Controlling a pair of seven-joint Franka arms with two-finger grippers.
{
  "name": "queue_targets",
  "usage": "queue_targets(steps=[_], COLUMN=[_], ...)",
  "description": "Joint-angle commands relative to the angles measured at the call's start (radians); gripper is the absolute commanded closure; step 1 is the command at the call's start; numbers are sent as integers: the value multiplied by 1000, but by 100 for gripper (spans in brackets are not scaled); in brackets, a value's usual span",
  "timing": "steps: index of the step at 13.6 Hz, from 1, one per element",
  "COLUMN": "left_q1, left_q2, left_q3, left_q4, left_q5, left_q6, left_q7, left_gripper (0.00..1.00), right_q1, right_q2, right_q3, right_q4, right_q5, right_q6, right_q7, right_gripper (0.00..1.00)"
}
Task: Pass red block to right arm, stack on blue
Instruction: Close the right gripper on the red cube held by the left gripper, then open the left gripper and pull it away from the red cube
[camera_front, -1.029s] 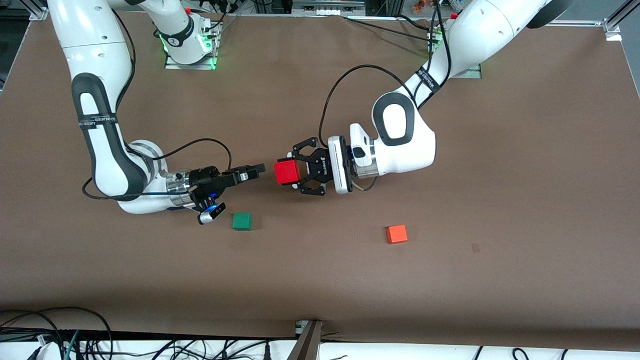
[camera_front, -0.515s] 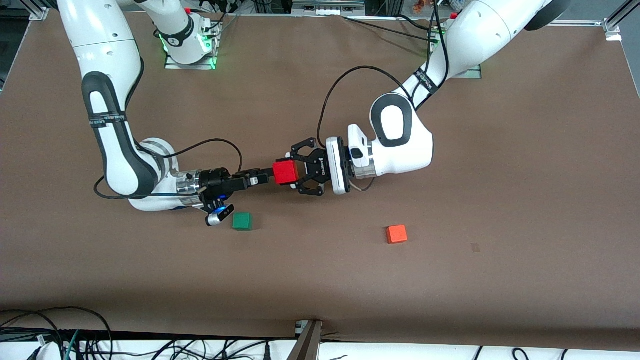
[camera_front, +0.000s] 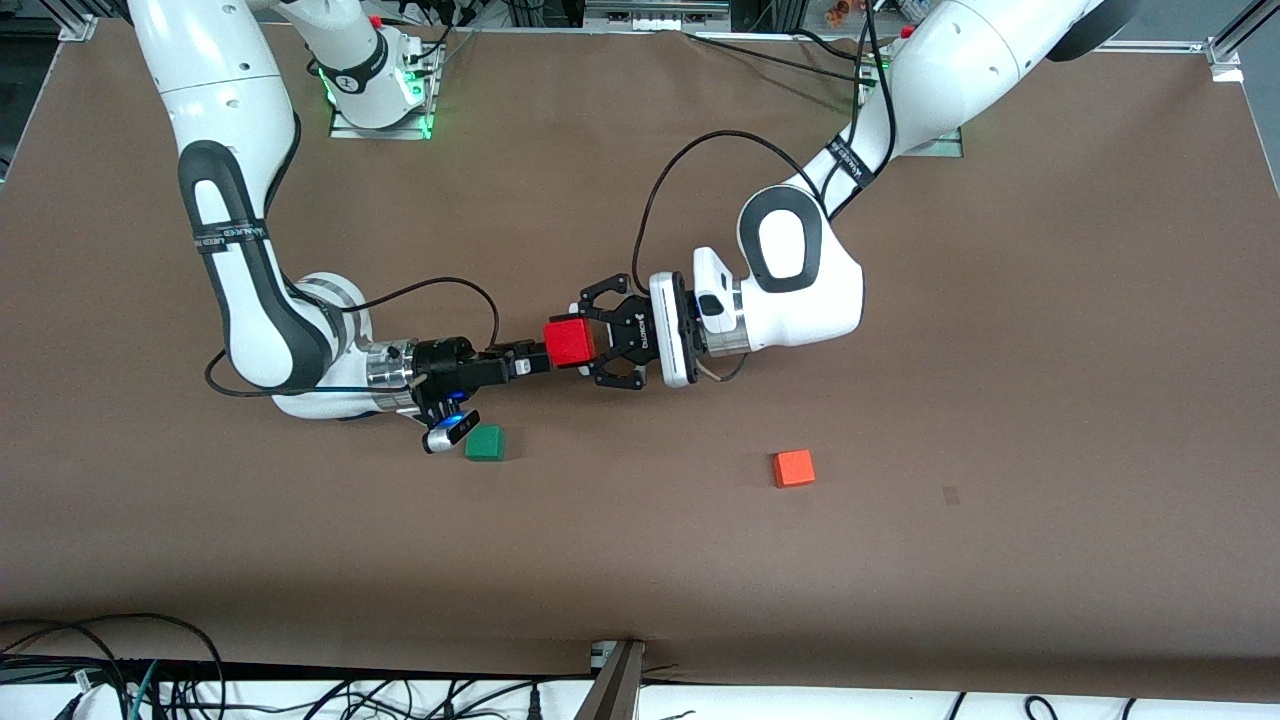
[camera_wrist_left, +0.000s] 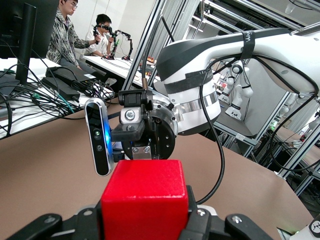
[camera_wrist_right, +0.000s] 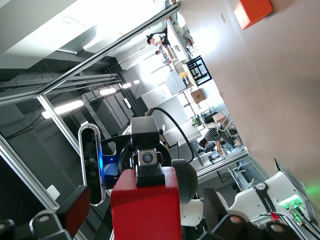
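While the handover is under way, I report each item as it stands:

Red block (camera_front: 571, 340): held in the air over the middle of the worktop (camera_front: 1000, 400), between my two end effectors; no face touches the worktop.

Left end effector (camera_front: 583, 343): its claw-like fingers are closed against two opposing faces of the red block; it carries the block.

Right end effector (camera_front: 535, 355): its slim black tips reach the block's free side. These fingers are parted wide and do not grip yet.

Blue block: not visible in any view; I cannot place it.

Other items: green cube (camera_front: 485, 443) on the worktop near my right wrist camera; orange cube (camera_front: 794, 468) on the worktop toward the left arm's end.

Handling judgement: the block looks rigid, light and matte, so it should neither deform nor slip readily.

Grip location: my right end effector should take the two faces left free by the left fingers, squarely at mid-height.

Risk: releasing the left grip before the right is firm would drop the block.
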Motion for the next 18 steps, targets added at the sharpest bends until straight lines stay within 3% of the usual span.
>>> queue_targets(steps=[1,4,6,7,9,10,11,12,18], left_q1=[-14,-16,-16,-16,-16,-16,-12,-2,41], left_q2=[19,20,20,20,20,20,19,13,-25], left_q3=[3,3,3,3,3,3,3,3,-5], left_q4=[34,34,34,34,34,34,34,28,2], left_q5=[-36,-37,-53,-54,-56,-57,-59,-86,-110], left_q6=[8,8,8,10,8,8,10,10,-8], left_q7=[37,37,37,37,37,36,37,51,106], left_gripper=[98,98,98,98,93,78,43,0,0], right_q1=[6,6,5,5,5,5,5,5,-6], right_q2=[-22,-24,-24,-24,-24,-24,-24,-24,-36], right_q3=[-2,-2,-2,-2,-2,-2,-2,-2,-11], right_q4=[-16,-13,-15,-13,-12,-12,-10,-8,-4], right_q5=[23,23,21,21,20,20,20,20,-6], right_q6=[11,6,-2,-2,-3,-3,-3,-3,-3], right_q7=[-18,-18,-18,-20,-18,-17,-15,-14,-7], right_gripper=[21,55,71,77,77,77,77,77,77])
